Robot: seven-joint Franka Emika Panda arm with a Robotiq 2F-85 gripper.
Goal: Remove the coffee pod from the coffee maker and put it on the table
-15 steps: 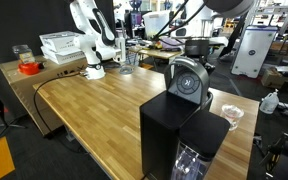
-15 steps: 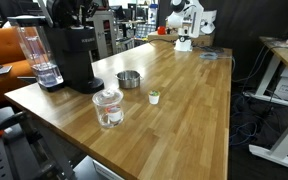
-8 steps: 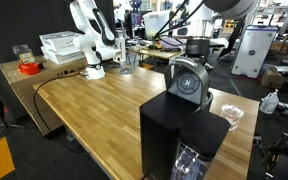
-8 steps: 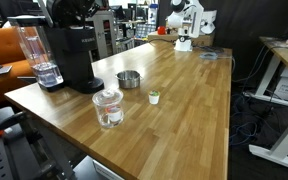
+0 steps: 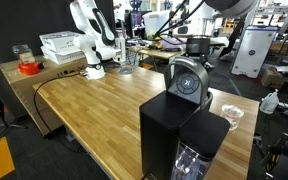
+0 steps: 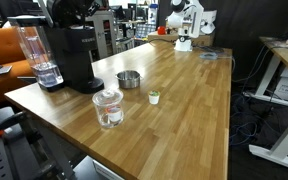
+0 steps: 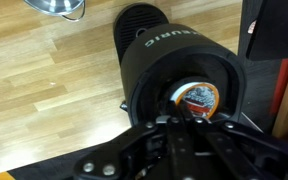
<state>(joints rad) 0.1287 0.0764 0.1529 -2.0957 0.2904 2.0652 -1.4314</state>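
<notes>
The coffee maker (image 5: pixel 184 135) is a tall black box with a rounded dark grey head (image 5: pixel 187 80). It also shows in an exterior view (image 6: pixel 69 50). In the wrist view its head (image 7: pixel 174 65) is seen from above, open, with the coffee pod (image 7: pixel 197 97) seated inside, orange-and-white lid up. My gripper (image 7: pixel 182 120) hangs right over the head, also in an exterior view (image 5: pixel 196 47). Its fingers are together and seem to hold something thin, with the tips at the pod's near edge. The wooden table (image 5: pixel 94 110) carries the machine.
On the table (image 6: pixel 184 110) beside the machine stand a metal bowl (image 6: pixel 129 79), a glass jar (image 6: pixel 108 107) and a small white cup (image 6: pixel 154 97). A white robot arm (image 5: pixel 89 40) and white trays (image 5: pixel 59 45) are at the far end.
</notes>
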